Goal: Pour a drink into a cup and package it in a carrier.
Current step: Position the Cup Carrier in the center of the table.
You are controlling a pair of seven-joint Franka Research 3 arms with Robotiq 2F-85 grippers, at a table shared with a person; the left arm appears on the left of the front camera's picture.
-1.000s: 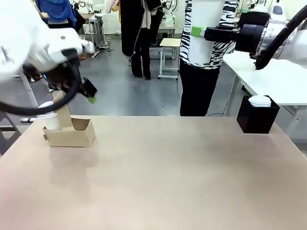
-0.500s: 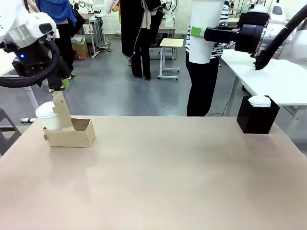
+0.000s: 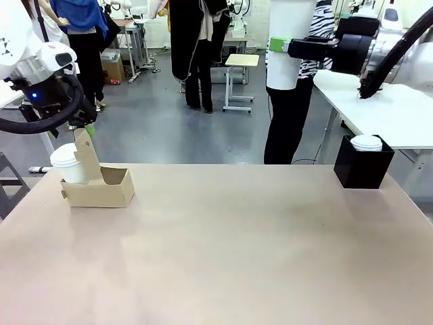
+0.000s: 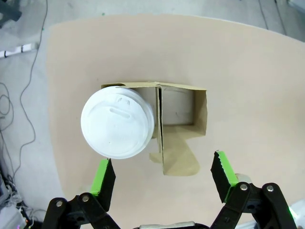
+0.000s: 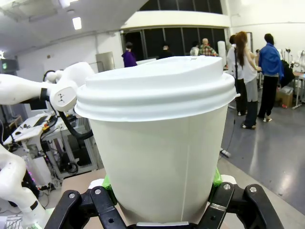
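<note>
Left gripper (image 4: 162, 172) is released, jaws spread wide with nothing between them. It hangs straight above the carrier (image 3: 101, 191), looking down on it.

The carrier sits on the table (image 3: 237, 237) at the far left corner, long axis running along the far edge. The cup (image 3: 66, 164), lid on, stands upright in the slot nearest the left edge. The handle (image 4: 159, 125) splits the carrier, and the empty slot (image 4: 177, 109) lies on the side facing the table's middle.

Right gripper (image 5: 161, 183) is clenched on the held cup (image 5: 159, 138), gripping its lower wall from both sides. In the front view that white lidded cup is upright, long axis vertical, raised high beyond the far edge on the right half. So it is well apart from the carrier, with most of the table's width between them.

The black box (image 3: 362, 169) with white lids sits at the far right corner, below the right arm.

Judgement: the open slot lies down and to the left of the held cup, so the cup has to cross leftward, staying upright, then drop into the slot. The left arm is much nearer the carrier but sits over it, probably in the way of that descent.

No drink is visible; both lids hide the contents.
</note>
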